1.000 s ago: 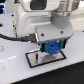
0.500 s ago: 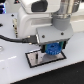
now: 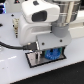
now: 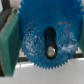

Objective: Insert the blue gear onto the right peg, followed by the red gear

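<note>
Wrist view | claw point(image 3: 51, 54) grips blue gear point(image 4: 48, 36) | over plate point(image 3: 35, 62)

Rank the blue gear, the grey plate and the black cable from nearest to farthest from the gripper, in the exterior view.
1. blue gear, at the gripper itself.
2. grey plate, just beneath.
3. black cable, trailing toward the exterior view's left.

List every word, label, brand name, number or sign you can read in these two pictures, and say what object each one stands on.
None: no readable text shows in either view.
The round blue plastic toothed gear bears no lettering, only pale speckles.
The grey rectangular plate with a black border shows no marks.
The gripper and the white arm housing show no legible label.
</note>
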